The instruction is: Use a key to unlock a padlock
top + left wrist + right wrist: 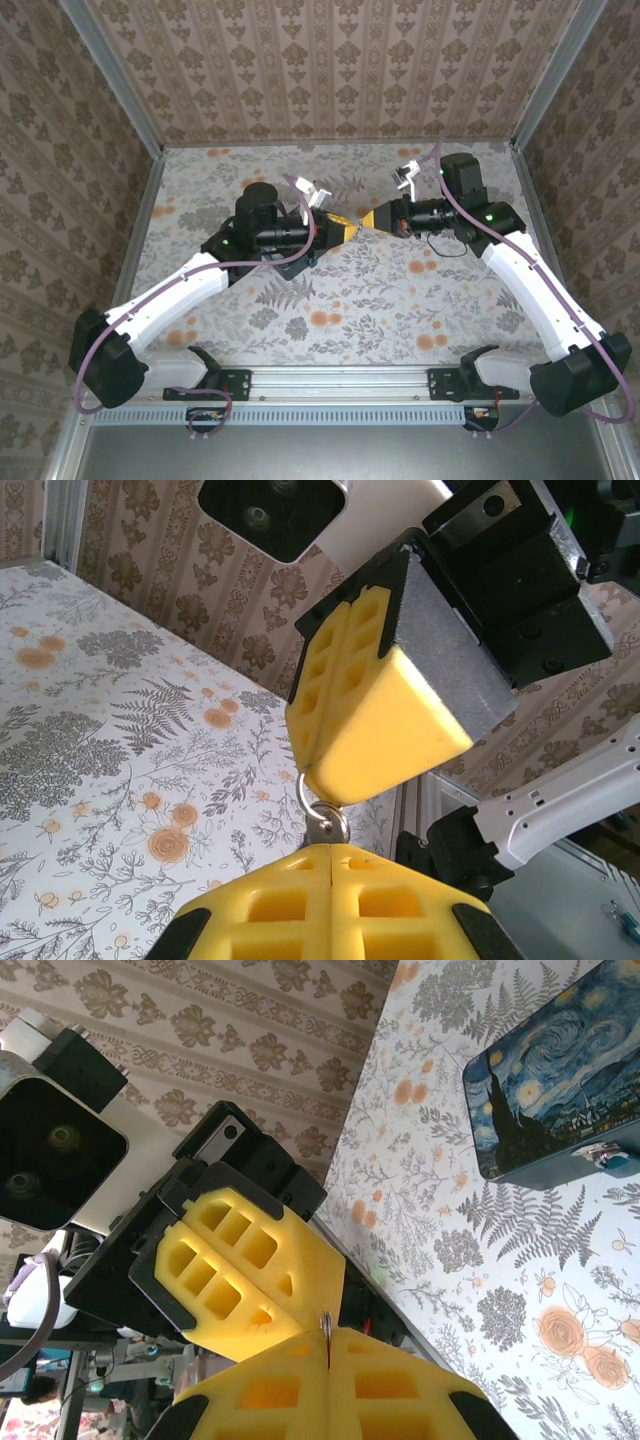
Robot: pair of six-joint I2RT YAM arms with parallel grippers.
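Floral-print bench, damask wallpaper on three sides, and from the top camera both arms reach in to meet nose to nose at mid-frame. The left end effector comes in from the left and the right end effector from the right, their yellow tips nearly touching. From up here that's all you get: the meeting point is too small to read.

The left wrist camera fills it in. At the bottom of the frame the left arm's own yellow fingers are pressed together, narrow, with the head of a small metal key pinched at the seam. A thin ring loops up from it to the tip of the right end effector, which hangs down from the upper centre.

The right wrist camera gives the opposite angle. Its own fingers at the bottom are also squeezed together, with a sliver of metal at the seam that seems to be the ring edge-on.

Only this view shows the rest. In the upper right of the frame a square starry-night box lies flat on the bench, well apart from the meeting tips. The padlock, tiny and teal-tinged, hangs at the box's lower right edge beside a silver latch. Its shackle is too small to read.
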